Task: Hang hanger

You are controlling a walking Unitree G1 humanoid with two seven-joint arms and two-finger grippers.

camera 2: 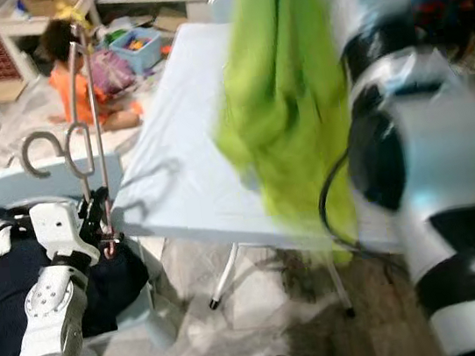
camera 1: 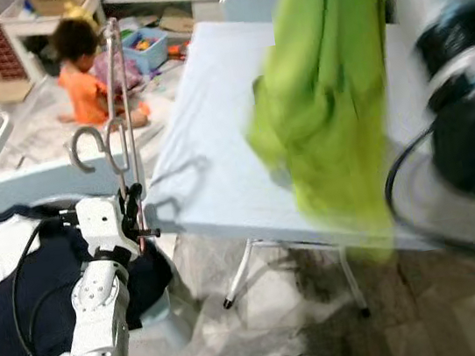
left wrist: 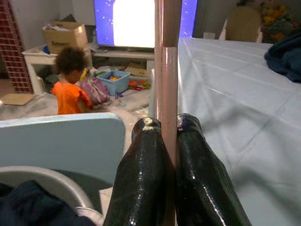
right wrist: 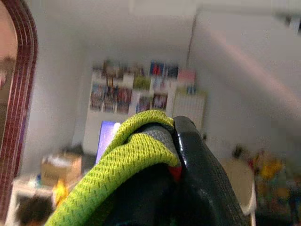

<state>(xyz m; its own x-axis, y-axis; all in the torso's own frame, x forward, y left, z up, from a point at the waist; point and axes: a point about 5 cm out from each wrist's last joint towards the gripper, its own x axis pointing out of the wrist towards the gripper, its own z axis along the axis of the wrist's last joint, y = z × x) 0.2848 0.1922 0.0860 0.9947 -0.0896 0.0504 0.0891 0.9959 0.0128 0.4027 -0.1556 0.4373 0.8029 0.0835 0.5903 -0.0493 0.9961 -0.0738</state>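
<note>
My left gripper (camera 1: 135, 212) is shut on a metal hanger (camera 1: 115, 115), held upright at the near left corner of the light blue table (camera 1: 205, 138); its hook (camera 1: 85, 149) curls to the left. In the left wrist view the fingers (left wrist: 146, 174) clamp the pinkish hanger bar (left wrist: 168, 80). A lime green garment (camera 1: 328, 94) hangs above the table, held high by my raised right arm (camera 1: 464, 93). The right wrist view has the right gripper (right wrist: 171, 162) shut on the green fabric (right wrist: 122, 160).
A child in an orange shirt (camera 1: 82, 80) sits on the floor beyond the table's left side, among toys and a blue bin (camera 1: 145, 47). A dark navy garment (camera 1: 22, 279) lies on a pale chair (camera 1: 52, 182) at the left. A TV (left wrist: 136, 23) glows at the back.
</note>
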